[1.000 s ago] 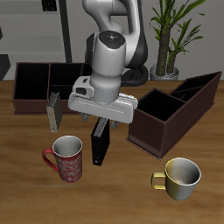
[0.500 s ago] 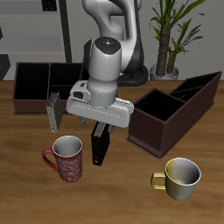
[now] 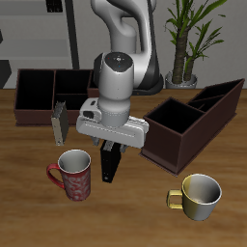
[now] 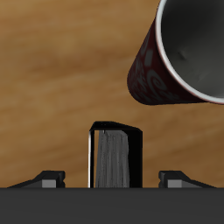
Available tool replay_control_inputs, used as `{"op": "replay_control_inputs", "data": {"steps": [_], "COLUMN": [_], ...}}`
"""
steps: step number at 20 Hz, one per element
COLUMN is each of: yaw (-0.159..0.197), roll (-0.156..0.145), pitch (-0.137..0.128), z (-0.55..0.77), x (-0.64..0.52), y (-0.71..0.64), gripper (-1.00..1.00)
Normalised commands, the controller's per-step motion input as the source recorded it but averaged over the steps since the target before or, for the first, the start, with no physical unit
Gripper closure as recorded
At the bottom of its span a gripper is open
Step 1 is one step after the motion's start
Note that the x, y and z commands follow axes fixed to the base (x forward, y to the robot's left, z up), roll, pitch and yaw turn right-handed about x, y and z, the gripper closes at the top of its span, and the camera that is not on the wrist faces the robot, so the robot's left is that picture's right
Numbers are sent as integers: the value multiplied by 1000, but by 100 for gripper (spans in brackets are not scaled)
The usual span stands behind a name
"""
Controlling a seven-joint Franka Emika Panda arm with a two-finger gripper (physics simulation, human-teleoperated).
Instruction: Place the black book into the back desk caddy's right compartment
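We start with the black book (image 3: 110,164), standing upright on the wooden table (image 3: 135,212), near the middle and a little toward the front edge, its pale page edge facing up in the wrist view (image 4: 115,157). Right over it we see the gripper (image 3: 112,147), its broad grey body sitting low above the book's top end, and in the wrist view the book sits squarely between the two finger mounts, one to each side with table showing in the gaps, so we read the gripper as spread open and not touching the book. Just beside the book, toward the front edge, stands a red patterned mug (image 3: 73,176), upright with its mouth open to us, close to the book but apart from it; the same mug fills a corner of the wrist view (image 4: 179,52). A thin grey book (image 3: 58,123) stands upright farther back, close to the gripper's housing. Behind that runs the back desk caddy (image 3: 43,92), long and low with a dark interior, along the table's far side, partly hidden by the arm. On the other side of the book we find a second caddy (image 3: 193,121) set at an angle, and nearer the front edge a metallic mug (image 3: 198,195) with a yellowish handle.
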Motion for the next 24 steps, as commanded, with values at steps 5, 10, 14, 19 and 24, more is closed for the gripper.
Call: {"op": "replay_control_inputs", "data": {"steps": [5, 10, 14, 19, 24], "yaw": [-5, 10, 18, 19, 10], "roll": [15, 6, -9, 2, 7], "pitch": [-9, -22, -29, -37, -34], "z": [110, 289, 353, 450, 353], "x": [-25, -77, -137, -285, -300], "y": [12, -33, -70, -106, -72], "gripper": [100, 100, 100, 100, 100]}}
